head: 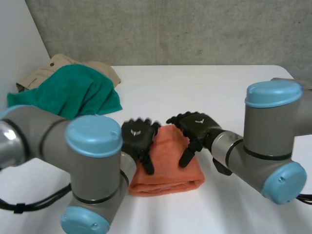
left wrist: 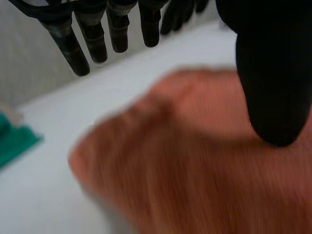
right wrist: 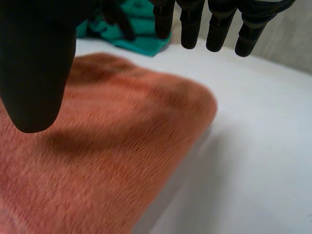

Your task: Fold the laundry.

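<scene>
Arms (head: pixel 273 131): grey cylindrical joints, light-blue round caps; left robot hand (head: pixel 138 138), right robot hand (head: pixel 196 127): black, white mark on back.

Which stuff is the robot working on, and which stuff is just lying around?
In the job: the folded orange towel, with the left hand and the right hand both open at it.
Lying about: the green towel and the beige garment, heaped at the far corner of the table, untouched. Probably laundry waiting its turn.
</scene>
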Robot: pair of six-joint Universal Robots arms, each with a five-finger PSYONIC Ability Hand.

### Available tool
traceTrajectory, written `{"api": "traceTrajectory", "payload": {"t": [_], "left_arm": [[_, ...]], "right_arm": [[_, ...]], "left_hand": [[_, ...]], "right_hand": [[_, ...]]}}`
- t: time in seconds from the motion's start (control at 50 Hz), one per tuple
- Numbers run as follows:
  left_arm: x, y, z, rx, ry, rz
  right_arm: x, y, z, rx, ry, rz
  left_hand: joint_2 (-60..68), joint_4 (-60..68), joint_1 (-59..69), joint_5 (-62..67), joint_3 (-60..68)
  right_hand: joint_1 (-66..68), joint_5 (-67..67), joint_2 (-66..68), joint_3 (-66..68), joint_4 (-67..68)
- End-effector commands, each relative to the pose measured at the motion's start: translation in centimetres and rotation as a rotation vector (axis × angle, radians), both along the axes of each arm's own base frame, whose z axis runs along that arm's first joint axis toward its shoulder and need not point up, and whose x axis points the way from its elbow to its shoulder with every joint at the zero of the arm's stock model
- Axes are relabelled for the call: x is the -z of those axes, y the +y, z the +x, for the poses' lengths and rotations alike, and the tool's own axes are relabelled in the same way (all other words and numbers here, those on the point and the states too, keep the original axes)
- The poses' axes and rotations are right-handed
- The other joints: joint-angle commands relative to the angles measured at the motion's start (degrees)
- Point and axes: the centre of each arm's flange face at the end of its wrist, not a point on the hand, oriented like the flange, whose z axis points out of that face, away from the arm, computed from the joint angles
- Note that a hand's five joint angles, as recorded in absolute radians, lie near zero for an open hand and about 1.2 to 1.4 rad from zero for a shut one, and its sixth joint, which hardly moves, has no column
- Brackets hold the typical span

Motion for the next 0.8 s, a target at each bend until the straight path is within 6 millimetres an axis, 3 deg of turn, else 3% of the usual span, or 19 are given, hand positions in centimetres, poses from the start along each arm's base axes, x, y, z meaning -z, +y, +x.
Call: {"api": "traceTrajectory", "payload": {"t": [0.02, 0.12, 0.3, 0.38, 0.4, 0.46, 0.54, 0.6, 0.66, 0.72, 0.8], "left_arm": [[2.2, -0.4, 1.5, -0.095, -0.122, 0.043], [2.2, -0.1, 1.5, -0.083, -0.132, 0.043], [0.9, -0.3, 1.2, -0.050, -0.168, -0.021], [-3.2, -0.9, 0.8, -0.050, -0.097, -0.125], [-4.9, -1.0, 0.6, -0.048, -0.064, -0.163], [-8.1, -1.2, 0.0, -0.005, 0.018, -0.232], [-10.9, -1.8, -0.9, 0.128, 0.096, -0.287], [-12.0, -2.0, -1.5, 0.275, 0.125, -0.301], [-12.4, -1.1, -2.3, 0.450, 0.152, -0.273], [-13.0, -0.1, -2.7, 0.581, 0.179, -0.243], [-12.8, 0.0, -2.9, 0.620, 0.181, -0.223]], "right_arm": [[2.9, -0.5, 0.5, -0.033, 0.058, 0.057], [3.9, -0.7, 0.5, -0.063, 0.154, 0.001], [1.8, -1.2, -0.3, -0.015, 0.211, -0.127], [0.5, -0.6, -0.3, -0.003, 0.182, -0.199], [-0.9, 0.4, -0.5, -0.003, 0.161, -0.255], [-2.3, 2.4, -0.9, -0.029, 0.146, -0.361], [-0.6, 5.1, -1.6, -0.081, 0.178, -0.403], [1.6, 7.6, -1.6, -0.139, 0.201, -0.380], [3.1, 9.5, -1.4, -0.183, 0.199, -0.380], [4.1, 10.0, -1.3, -0.192, 0.180, -0.403], [6.2, 9.8, -0.6, -0.197, 0.168, -0.427]], "left_hand": [[-1.9, -1.6, -1.1, -2.7, -1.9], [-1.9, -1.6, -1.1, -2.7, -1.9], [-1.9, -1.6, -1.1, -2.7, -1.9], [-1.9, -1.6, -1.1, -2.7, -1.9], [-1.9, -1.6, -1.1, -2.7, -1.9], [-1.9, -1.6, -1.1, -2.7, -1.9], [-1.9, -1.6, -1.1, -2.7, -1.9], [-1.9, -1.6, -1.1, -2.7, -1.9], [-1.9, -1.6, -1.1, -2.7, -1.9], [-1.9, -1.6, -1.1, -2.7, -1.9], [-1.9, -1.6, -1.1, -2.7, -1.9]], "right_hand": [[-2.6, -2.3, -2.2, -2.0, -1.7], [-2.6, -2.3, -2.2, -2.0, -1.7], [-2.6, -2.3, -2.2, -2.0, -1.7], [-2.6, -2.3, -2.2, -2.0, -1.7], [-2.6, -2.3, -2.2, -2.0, -1.7], [-2.6, -2.3, -2.2, -2.0, -1.7], [-2.6, -2.3, -2.2, -2.0, -1.7], [-2.6, -2.3, -2.2, -2.0, -1.7], [-2.6, -2.3, -2.2, -2.0, -1.7], [-2.6, -2.3, -2.2, -2.0, -1.7], [-2.6, -2.3, -2.2, -2.0, -1.7]]}}
